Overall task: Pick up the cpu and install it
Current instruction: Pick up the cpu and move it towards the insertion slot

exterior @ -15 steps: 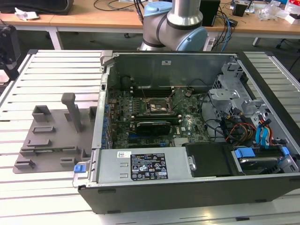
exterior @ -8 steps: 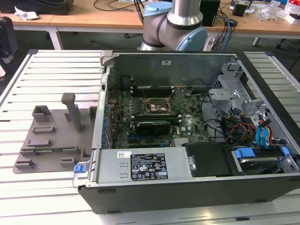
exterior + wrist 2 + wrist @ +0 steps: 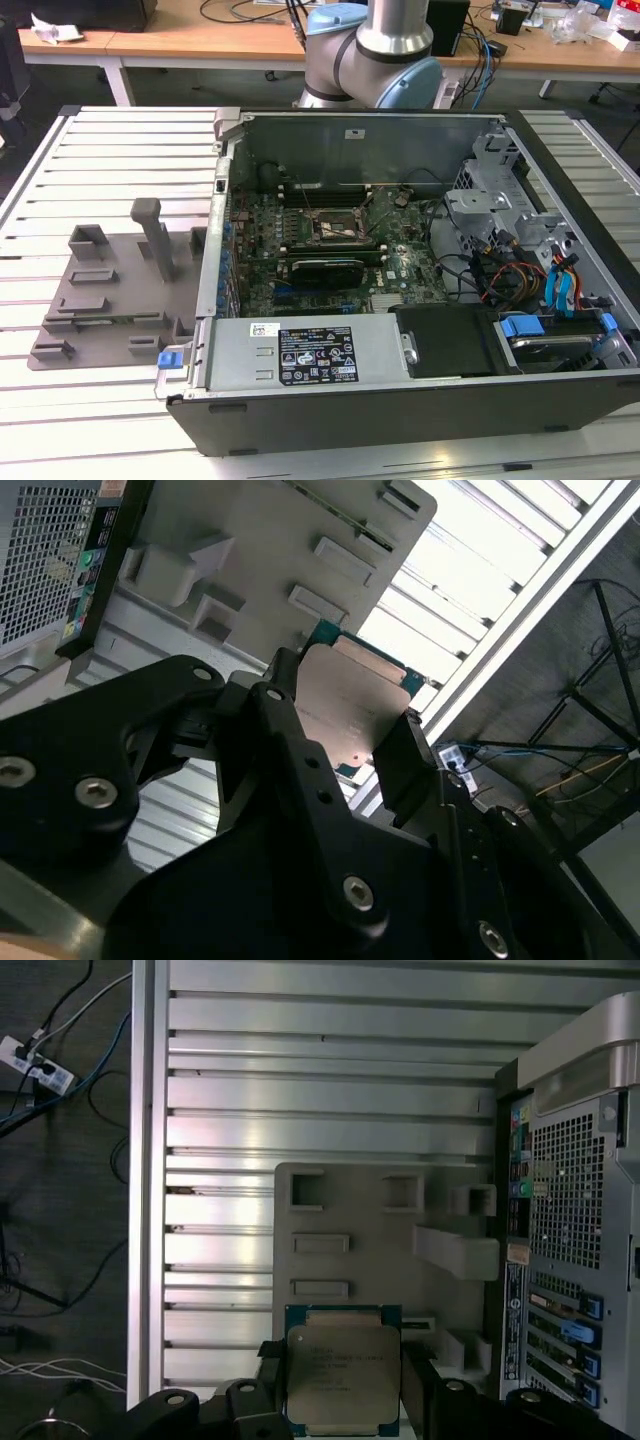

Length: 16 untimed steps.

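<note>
No wording can be read out anywhere; print noted by position only.

- cpu [image 3: 343,1372]: a few lines of fine dark print on its pale metal top, in the first wrist view. Characters can't be made out.
- computer case [image 3: 400,412]: large black label [image 3: 317,355] with white print and small symbols on the grey cover inside. Pale sticker [image 3: 264,330] sits just beside it, and a small white sticker [image 3: 352,133] is on the far inner wall.
- rear panel [image 3: 562,1185]: tiny coloured port marks, unreadable.
</note>
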### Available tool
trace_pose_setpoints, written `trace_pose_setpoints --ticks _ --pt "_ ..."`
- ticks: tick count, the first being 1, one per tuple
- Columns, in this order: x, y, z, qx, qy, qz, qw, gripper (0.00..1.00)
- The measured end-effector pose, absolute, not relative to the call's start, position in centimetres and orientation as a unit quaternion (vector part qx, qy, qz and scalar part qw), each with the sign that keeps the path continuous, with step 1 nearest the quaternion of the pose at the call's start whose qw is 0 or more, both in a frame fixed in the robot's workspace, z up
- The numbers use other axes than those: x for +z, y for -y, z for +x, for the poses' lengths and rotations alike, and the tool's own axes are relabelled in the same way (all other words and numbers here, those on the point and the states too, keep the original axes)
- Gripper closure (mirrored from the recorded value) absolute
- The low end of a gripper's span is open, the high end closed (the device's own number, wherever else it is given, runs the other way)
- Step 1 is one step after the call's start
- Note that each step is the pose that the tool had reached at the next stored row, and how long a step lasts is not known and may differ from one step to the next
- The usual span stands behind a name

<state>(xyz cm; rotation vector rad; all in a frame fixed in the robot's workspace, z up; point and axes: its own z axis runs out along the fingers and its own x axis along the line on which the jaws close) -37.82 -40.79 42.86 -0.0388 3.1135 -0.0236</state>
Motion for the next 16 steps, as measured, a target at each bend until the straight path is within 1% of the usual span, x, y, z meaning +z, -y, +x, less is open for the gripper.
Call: trace_pose_setpoints --ticks 2,6,16 --pt "42.8 40.0 -37.6 -0.008 -1.0 -0.012 0.012 0.45" --pt "42.5 38.8 -36.1 -0.008 -1.0 -0.013 0.006 0.45" --pt "42.1 37.8 -33.5 -0.008 -1.0 -0.013 -0.005 0.45"
